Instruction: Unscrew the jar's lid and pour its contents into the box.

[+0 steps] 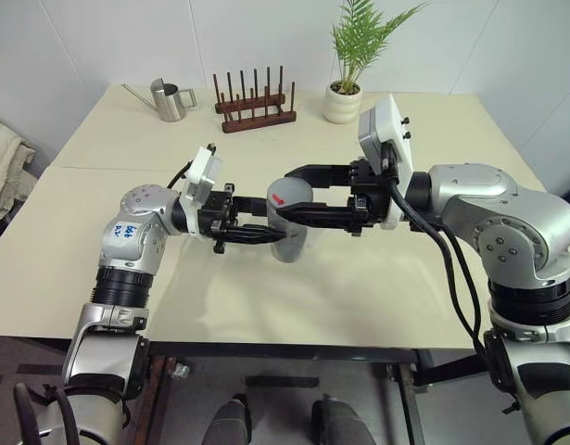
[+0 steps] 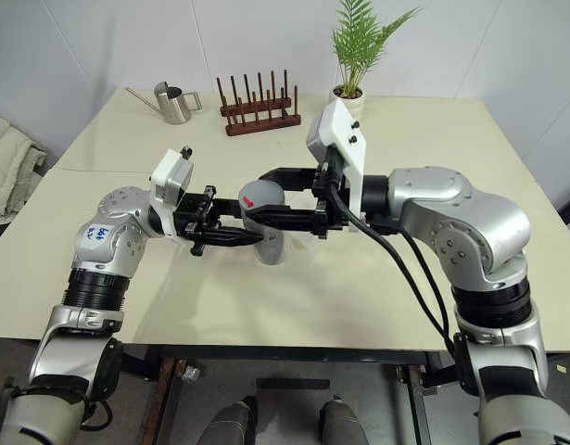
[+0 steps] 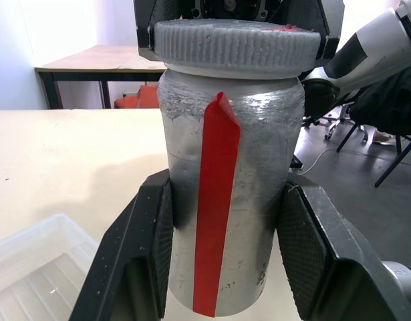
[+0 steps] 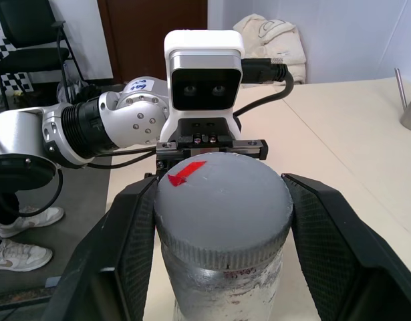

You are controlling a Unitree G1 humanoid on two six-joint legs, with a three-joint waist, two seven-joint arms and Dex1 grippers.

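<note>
The jar (image 1: 290, 243), silvery-grey with a red stripe (image 3: 215, 221) down its side, hangs upright above the table. My left gripper (image 1: 264, 232) reaches in level from the left and is shut on the jar's body (image 3: 258, 200). The lid (image 4: 222, 200), a ribbed grey cap with a red mark on top, sits on the jar's mouth. My right gripper (image 1: 283, 192) comes in level from the right and is shut on the lid (image 1: 291, 195), one finger on each side. A corner of the clear plastic box (image 3: 31, 267) lies on the table below the jar. The contents are hidden inside the jar.
At the table's far edge stand a steel watering can (image 1: 170, 100), a wooden peg rack (image 1: 255, 104) and a plant in a white pot (image 1: 343, 100). A pale cloth (image 1: 6, 167) lies off the table's left side. Bare tabletop (image 1: 359, 297) lies under my arms.
</note>
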